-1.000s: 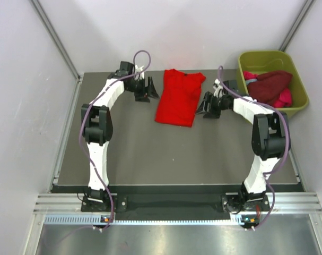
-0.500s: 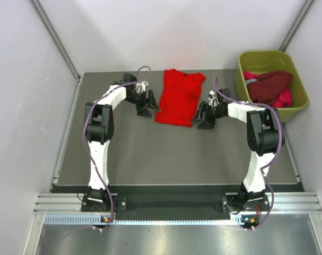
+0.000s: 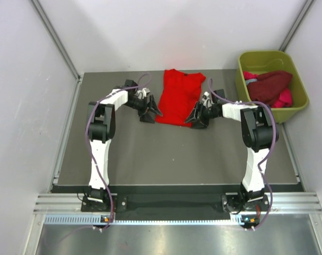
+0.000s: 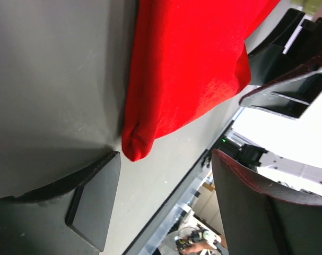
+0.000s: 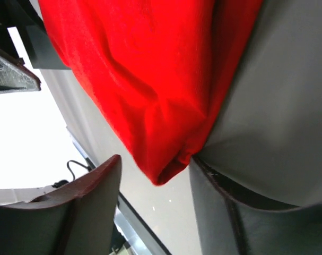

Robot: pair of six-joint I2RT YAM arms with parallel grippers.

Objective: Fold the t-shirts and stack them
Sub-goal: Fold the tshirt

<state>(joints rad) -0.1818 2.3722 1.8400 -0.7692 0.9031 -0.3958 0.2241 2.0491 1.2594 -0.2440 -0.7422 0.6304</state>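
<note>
A bright red t-shirt [image 3: 179, 95], folded into a long strip, lies flat at the back middle of the table. My left gripper [image 3: 151, 113] is open at its near-left corner; that corner [image 4: 137, 146] sits between the jaws. My right gripper [image 3: 193, 118] is open at its near-right corner, which [image 5: 168, 167] also lies between the jaws. Neither gripper has closed on the cloth. A dark maroon t-shirt [image 3: 269, 86] and a magenta-pink one [image 3: 283, 99] lie heaped in the olive-green tub [image 3: 297, 106].
The tub stands at the back right corner of the dark grey table [image 3: 171, 154]. White walls enclose the table on three sides. The right gripper's fingers [image 4: 288, 101] show in the left wrist view beyond the shirt.
Both grippers have moved toward me and inward along the shirt's sides, from beside its middle to its two near corners. The shirt has not moved.
</note>
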